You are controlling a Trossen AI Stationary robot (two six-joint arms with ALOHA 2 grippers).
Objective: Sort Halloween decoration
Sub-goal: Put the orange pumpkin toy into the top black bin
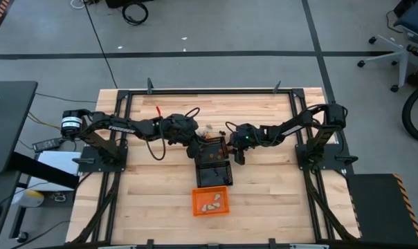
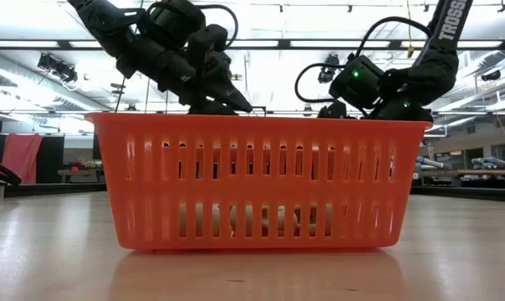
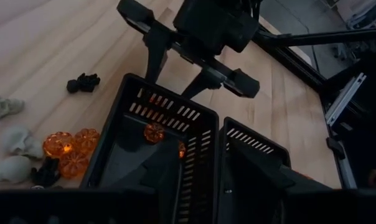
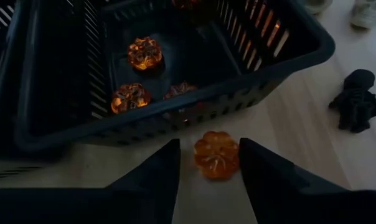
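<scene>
Pumpkin trinket (image 4: pixel 216 154), orange and round with no long axis, lies on the table just outside the black mesh basket (image 4: pixel 175 121), squarely between my right gripper (image 4: pixel 208 171)'s spread, empty fingers. I judge right nearer; left gripper (image 1: pixel 192 149) waits open across the basket.

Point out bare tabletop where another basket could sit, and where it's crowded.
Free: the wide wood either side of the orange basket, out to the table frame rails. Crowded: mid-table, where both grippers, the two black mesh baskets and loose trinkets cluster.
</scene>
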